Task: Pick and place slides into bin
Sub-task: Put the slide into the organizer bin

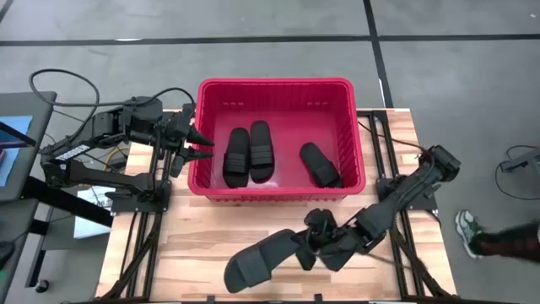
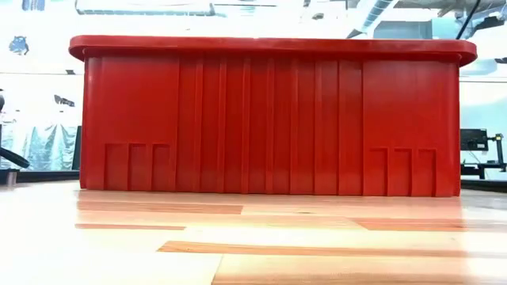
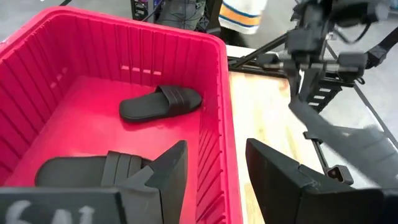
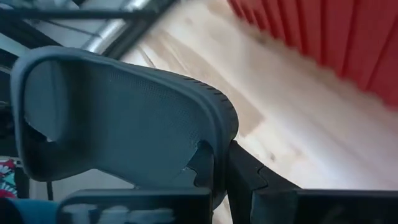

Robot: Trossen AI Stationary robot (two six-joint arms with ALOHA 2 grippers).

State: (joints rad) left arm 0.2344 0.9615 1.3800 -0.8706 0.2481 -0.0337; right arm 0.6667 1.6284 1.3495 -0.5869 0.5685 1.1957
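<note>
The red bin [image 1: 274,89] stands at the table's far middle, and the low view shows its near wall [image 2: 269,119]. Three black slides lie flat inside: two side by side at the left [image 1: 250,154] and one at the right [image 1: 319,165]. My left gripper [image 1: 202,143] is open beside the bin's left wall and touches nothing; it also shows in the left wrist view [image 3: 217,180]. My right gripper [image 1: 305,245] is near the table's front edge, shut on the fourth slide [image 1: 257,260]. My right gripper holds the fourth slide by the sole's edge at its right end [image 4: 208,158], pinched between the two fingers. The fingers come from the table's right, slanting down, roughly along the slide. The rest of the slide reaches leftward past the fingers; whether it touches the table cannot be told.
Bare wooden tabletop [image 1: 211,228] lies between the bin and the front edge. A person's shoe [image 1: 467,236] shows on the floor at the right. Cables and the arm's base [image 1: 84,169] stand left of the bin.
</note>
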